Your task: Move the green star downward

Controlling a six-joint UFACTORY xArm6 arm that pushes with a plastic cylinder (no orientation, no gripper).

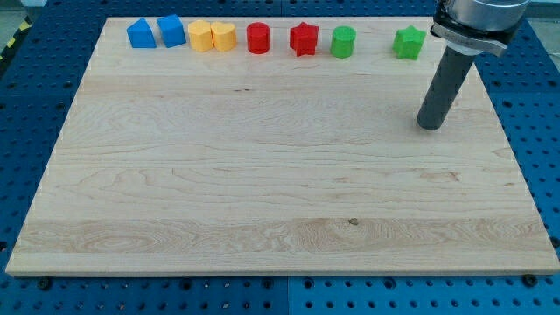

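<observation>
The green star (409,42) sits near the view's top right on the wooden board (262,175). My tip (430,125) rests on the board below the star and slightly to its right, well apart from it. The dark rod rises from the tip toward the view's top right corner.
A row of blocks runs along the board's top edge: two blue blocks (140,33) (171,31), a yellow block (201,36), a yellow heart (224,37), a red cylinder (258,38), a red star (303,39) and a green cylinder (343,41).
</observation>
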